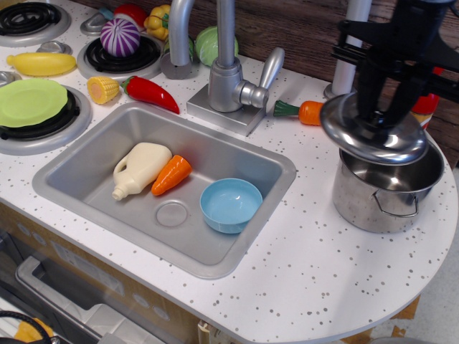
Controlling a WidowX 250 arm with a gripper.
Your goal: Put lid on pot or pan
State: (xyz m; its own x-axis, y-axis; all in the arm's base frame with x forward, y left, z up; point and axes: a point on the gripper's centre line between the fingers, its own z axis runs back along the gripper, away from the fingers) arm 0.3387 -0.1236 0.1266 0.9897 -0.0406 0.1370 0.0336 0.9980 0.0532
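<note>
The shiny steel pot (384, 197) stands on the counter at the right, open, with a wire loop handle facing the front. My black gripper (387, 118) is shut on the knob of the round steel lid (373, 137) and holds it in the air just above the pot's rim, shifted a little to the left and back. The lid is tilted slightly and covers most of the pot's opening from view. The knob itself is hidden between my fingers.
A sink (79, 188) holds a light blue bowl (230, 204), a cream jug (140, 168) and a toy carrot (171, 174). A faucet (226, 72) stands behind it. Another carrot (301, 111) and a red bottle (424, 106) lie near the pot. Stove burners with toy food are at the left.
</note>
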